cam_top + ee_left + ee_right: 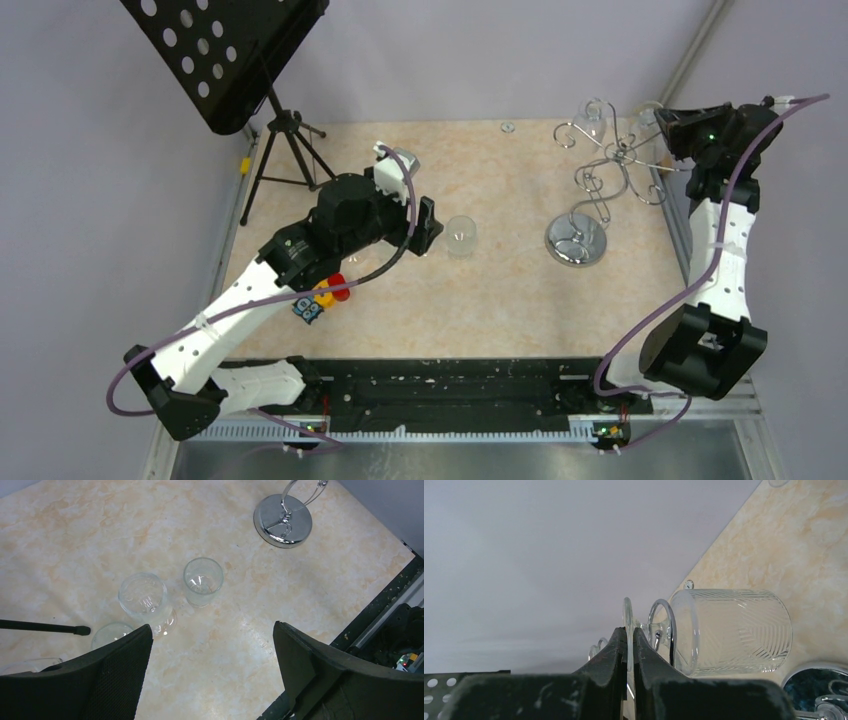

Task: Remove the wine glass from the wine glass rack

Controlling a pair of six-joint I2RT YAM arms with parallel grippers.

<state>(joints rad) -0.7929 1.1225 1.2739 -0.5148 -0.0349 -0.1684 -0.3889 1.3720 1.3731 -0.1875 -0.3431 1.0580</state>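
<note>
— The right hand (pixel 630 631)?
— Black fingers (pixel 611 660) are clamping the thin round foot of the wine glass (pixel 734 630), its ribbed clear bowl hanging in the curled chrome wine glass rack (pixel 663 614) at the counter's (pixel 804 540) far right corner.
— The left hand (pixel 212 630)?
— It is hovering, fingers (pixel 120 670) apart, mid-counter.

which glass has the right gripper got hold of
The etched wine glass on the rack: the right gripper pinches its foot. The glasses on the table stand untouched.
</note>
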